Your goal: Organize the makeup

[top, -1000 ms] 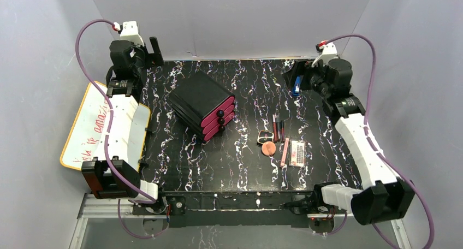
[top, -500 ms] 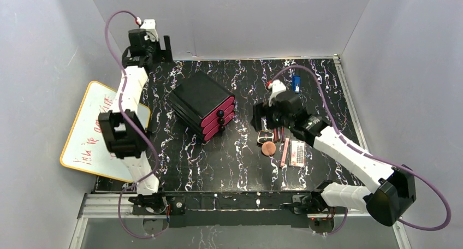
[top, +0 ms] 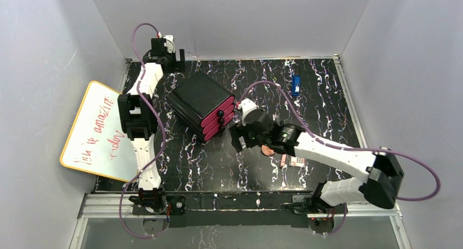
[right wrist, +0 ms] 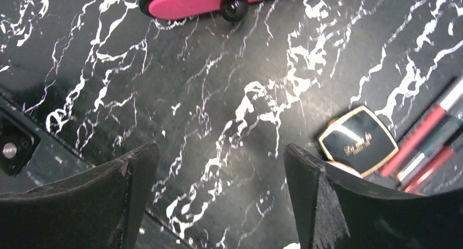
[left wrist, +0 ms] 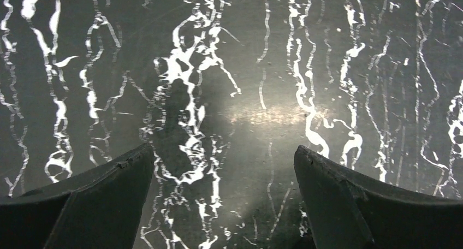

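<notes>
Most of the makeup lies under my right arm in the top view; only part of the peach disc, a pink stick and the pale palette show. The right wrist view shows the black compact and the red and pink sticks at the right. My right gripper stands open just left of the compact, over bare marbled table. My left gripper is open above bare table at the back left.
The black box with pink drawers stands left of centre, and its lowest drawer and knob show just beyond my right gripper. A small blue object lies at the back right. A whiteboard leans off the table's left edge.
My right arm swung from the back right corner down over the makeup, ending left of the compact. My left arm stretched out and moved right along the back edge.
</notes>
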Available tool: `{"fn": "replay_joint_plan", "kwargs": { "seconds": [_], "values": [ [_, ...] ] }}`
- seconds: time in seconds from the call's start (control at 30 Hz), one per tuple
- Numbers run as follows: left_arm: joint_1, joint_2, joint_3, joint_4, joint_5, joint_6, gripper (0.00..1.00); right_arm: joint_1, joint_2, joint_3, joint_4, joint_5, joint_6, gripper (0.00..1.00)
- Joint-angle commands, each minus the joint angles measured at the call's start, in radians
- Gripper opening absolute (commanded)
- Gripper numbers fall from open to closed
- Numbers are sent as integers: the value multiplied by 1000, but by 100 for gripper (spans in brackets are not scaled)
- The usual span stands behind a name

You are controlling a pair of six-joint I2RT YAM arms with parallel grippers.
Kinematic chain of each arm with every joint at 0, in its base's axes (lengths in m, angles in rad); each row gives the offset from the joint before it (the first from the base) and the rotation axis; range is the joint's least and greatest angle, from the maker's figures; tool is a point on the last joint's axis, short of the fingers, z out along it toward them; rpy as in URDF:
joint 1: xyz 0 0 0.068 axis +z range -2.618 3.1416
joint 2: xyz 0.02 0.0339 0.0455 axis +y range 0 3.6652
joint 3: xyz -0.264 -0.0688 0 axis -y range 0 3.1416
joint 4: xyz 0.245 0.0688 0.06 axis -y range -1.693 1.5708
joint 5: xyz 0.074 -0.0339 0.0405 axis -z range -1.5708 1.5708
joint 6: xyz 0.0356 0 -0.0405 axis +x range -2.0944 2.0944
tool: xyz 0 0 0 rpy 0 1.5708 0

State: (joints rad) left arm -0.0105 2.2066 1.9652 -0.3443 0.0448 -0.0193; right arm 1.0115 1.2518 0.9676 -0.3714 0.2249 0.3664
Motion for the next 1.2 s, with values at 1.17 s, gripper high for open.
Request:
{"fn": "replay_joint_plan", "kwargs": {
  "seconds": [1.17],
  "values": [
    [-25,-54,-58,-1,74,4,97,-22,423,315,446,94,-316,52]
  ]
}}
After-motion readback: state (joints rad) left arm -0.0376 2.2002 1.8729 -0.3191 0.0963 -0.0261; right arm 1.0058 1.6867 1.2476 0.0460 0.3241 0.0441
